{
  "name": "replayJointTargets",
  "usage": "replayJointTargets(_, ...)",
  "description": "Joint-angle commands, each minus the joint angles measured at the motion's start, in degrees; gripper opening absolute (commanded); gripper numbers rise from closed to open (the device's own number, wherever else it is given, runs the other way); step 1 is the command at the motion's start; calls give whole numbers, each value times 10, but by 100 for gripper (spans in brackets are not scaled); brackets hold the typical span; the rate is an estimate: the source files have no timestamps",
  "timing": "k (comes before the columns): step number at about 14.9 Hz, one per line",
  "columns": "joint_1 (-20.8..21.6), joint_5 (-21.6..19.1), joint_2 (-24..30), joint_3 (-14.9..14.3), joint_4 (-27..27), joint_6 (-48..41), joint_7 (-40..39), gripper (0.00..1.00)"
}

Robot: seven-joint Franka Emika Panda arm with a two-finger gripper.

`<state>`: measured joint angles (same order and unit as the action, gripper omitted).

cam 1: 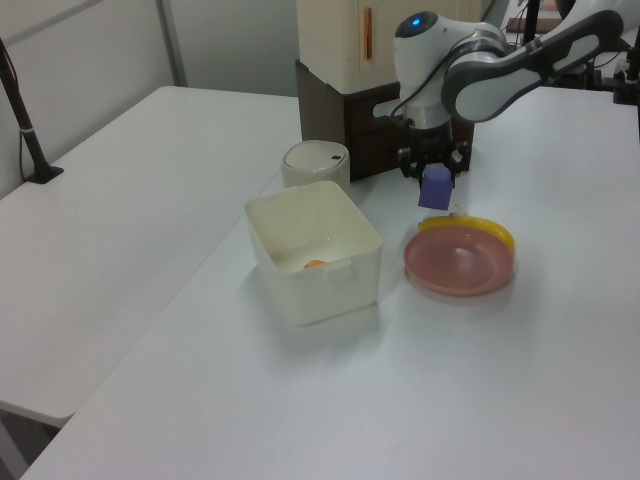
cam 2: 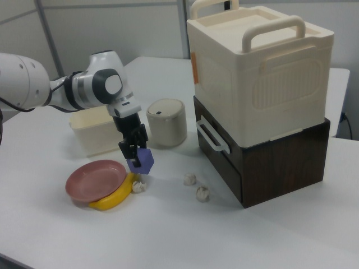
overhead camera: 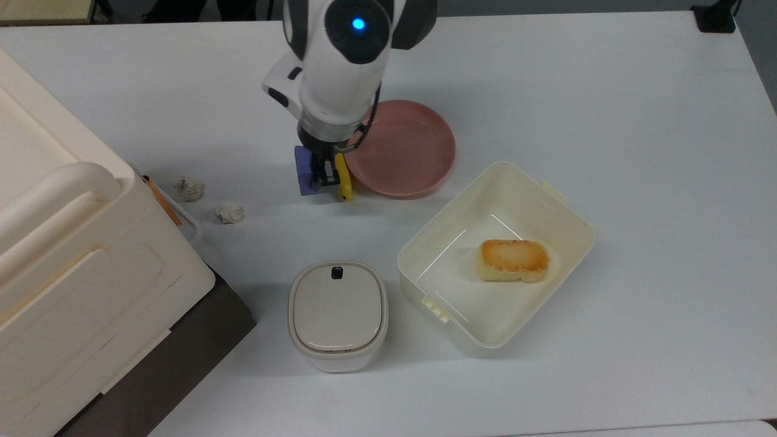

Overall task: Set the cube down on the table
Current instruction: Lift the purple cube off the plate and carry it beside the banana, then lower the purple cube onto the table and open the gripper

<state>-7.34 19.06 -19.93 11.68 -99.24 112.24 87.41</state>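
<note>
The purple-blue cube hangs in the air above the white table, with my gripper shut on it. In the top view it sits just left of the banana, off the empty pink plate. The left view shows the cube under the gripper, lifted behind the plate. Seen in the right view, the cube floats over a crumpled white ball beside the banana.
A cream bin holding a toasted bread block stands at the top view's lower right. A lidded round container is beside it. Two crumpled balls lie near the big cream box on a dark base.
</note>
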Motion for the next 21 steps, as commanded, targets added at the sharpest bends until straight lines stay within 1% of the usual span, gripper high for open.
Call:
replayJointTargets(1,9,-27,8,-23,13,6,5,100)
replayJointTargets(8,9,-24,9,-23,16,3,-7,100)
replayJointTargets(13,2,-31,42,-30,17,1,-58,100)
replayJointTargets(15,-4,-33,65,-29,16,-5,-110,100)
replayJointTargets(17,-6,-46,81,-29,20,-50,-191,100)
replayJointTargets(19,-6,-70,104,-31,29,-92,-314,100)
replayJointTargets(21,-6,-79,125,-30,28,-118,-437,100)
